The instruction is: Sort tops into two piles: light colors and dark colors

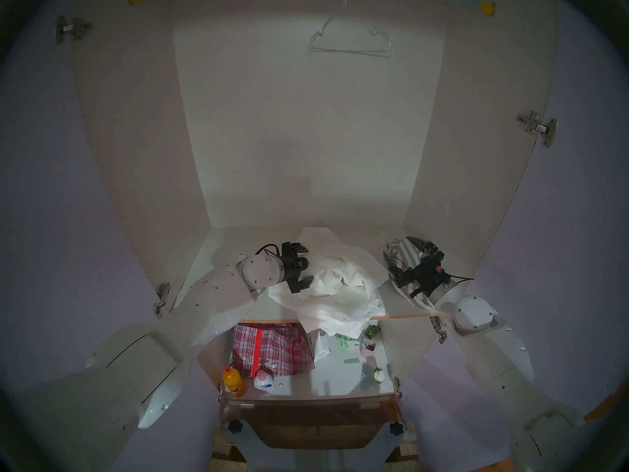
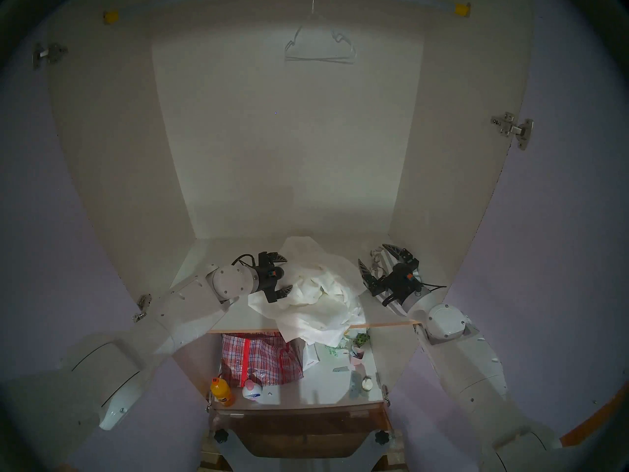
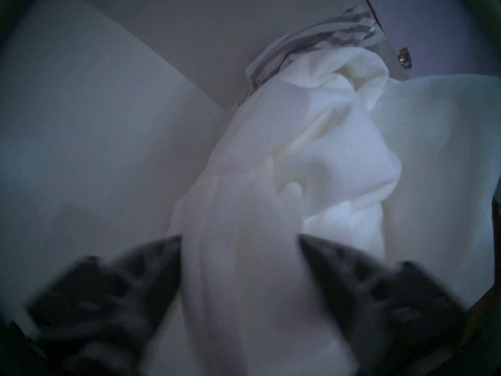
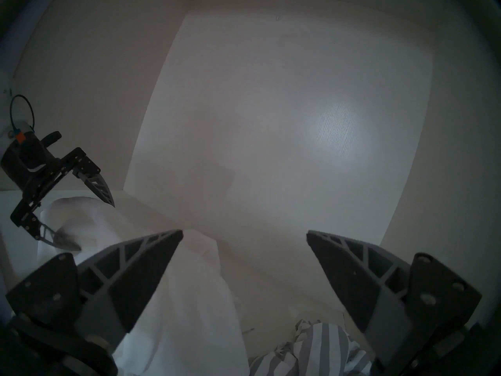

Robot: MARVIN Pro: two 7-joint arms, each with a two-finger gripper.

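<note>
A big heap of white and cream tops (image 1: 340,284) lies in the middle of the cupboard shelf (image 1: 235,246) and hangs over its front edge. My left gripper (image 1: 304,265) is open at the heap's left side; in the left wrist view (image 3: 240,239) white cloth (image 3: 311,150) lies between its spread fingers. A grey-and-white striped top (image 1: 406,253) lies bundled in the right back corner. My right gripper (image 1: 401,250) is open just above it, with the stripes (image 4: 320,348) below its fingers in the right wrist view. The two piles lie close, side by side.
The cupboard's back and side walls close in the shelf. A wire hanger (image 1: 350,42) hangs high on the rail. On the lower shelf are a red-and-blue checked bag (image 1: 269,348), an orange bottle (image 1: 233,381), a white bottle (image 1: 263,381) and small items (image 1: 367,347).
</note>
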